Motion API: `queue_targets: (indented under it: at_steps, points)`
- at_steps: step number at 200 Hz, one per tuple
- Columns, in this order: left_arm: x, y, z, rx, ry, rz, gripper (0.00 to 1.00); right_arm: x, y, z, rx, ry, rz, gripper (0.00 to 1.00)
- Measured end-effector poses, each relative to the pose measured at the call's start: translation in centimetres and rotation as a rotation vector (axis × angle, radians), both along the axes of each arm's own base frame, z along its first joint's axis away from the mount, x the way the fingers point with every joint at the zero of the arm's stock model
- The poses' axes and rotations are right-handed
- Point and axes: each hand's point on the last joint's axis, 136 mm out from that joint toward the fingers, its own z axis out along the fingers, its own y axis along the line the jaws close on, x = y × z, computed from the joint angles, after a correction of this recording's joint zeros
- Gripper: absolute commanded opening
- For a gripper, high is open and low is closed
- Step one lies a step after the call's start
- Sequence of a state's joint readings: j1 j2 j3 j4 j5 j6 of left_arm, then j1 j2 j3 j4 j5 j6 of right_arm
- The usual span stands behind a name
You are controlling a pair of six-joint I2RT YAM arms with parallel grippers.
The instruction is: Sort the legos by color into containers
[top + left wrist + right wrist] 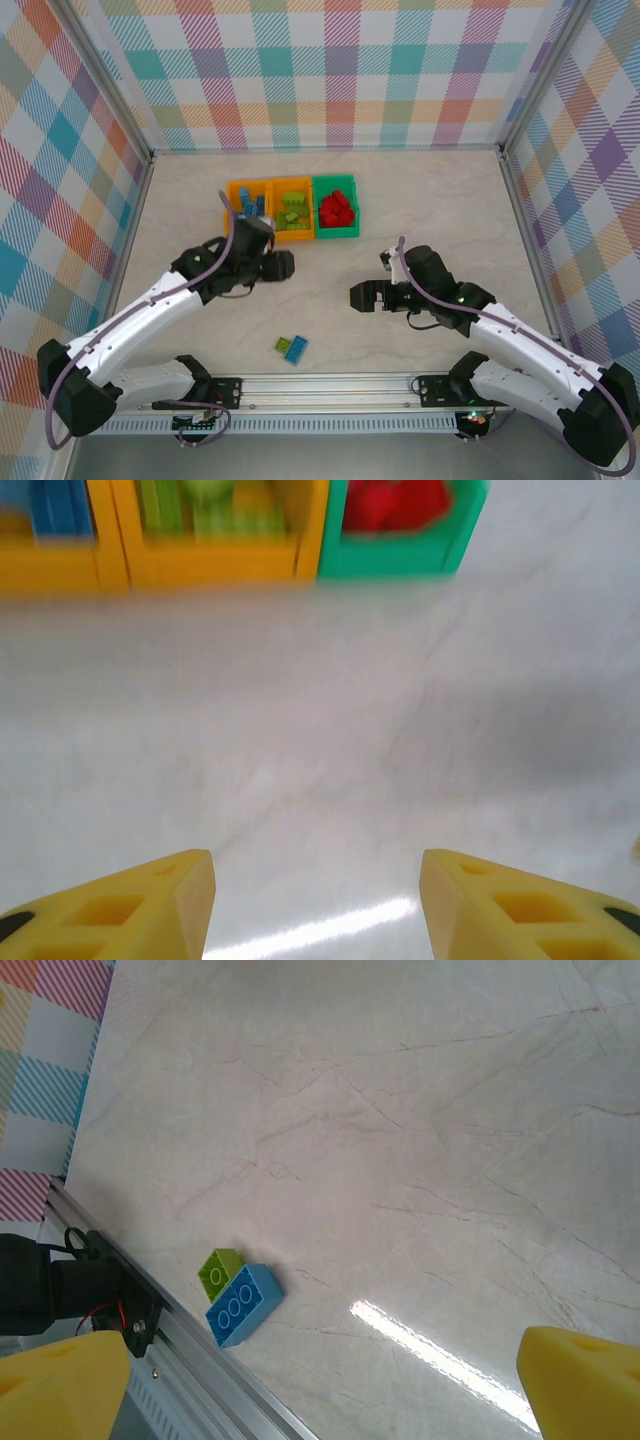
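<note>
Table is that smooth marble-look stuff, polished enough to throw a bright glare streak. Bricks are shiny hard plastic. Bins are plastic too, with smooth walls. Fingers look like matt yellow plastic, kinda chalky. Rail up front is bare silvery metal. Arm shells are smooth white plastic, black at the joints.

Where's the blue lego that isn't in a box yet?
In the top view, the blue lego lies close to the metal rail at the near edge, a little left of centre, touching a lime green lego on its left.
</note>
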State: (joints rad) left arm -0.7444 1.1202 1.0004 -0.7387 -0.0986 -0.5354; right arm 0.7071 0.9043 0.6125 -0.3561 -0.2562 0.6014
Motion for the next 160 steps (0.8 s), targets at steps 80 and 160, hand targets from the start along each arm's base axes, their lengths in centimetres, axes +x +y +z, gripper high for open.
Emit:
queue_targets:
  at_steps: [80, 160]
  points:
    - [-11.2, 1.3, -13.4, 0.113, 0.425, 0.039, 0.69, 0.1, 0.6, -1.0, -0.002, 0.046, 0.01, 1.0]
    - [-11.3, 0.7, -15.4, 0.087, 0.486, 0.138, 0.47, 0.0, 0.8, -1.2, -0.003, 0.057, 0.017, 1.0]
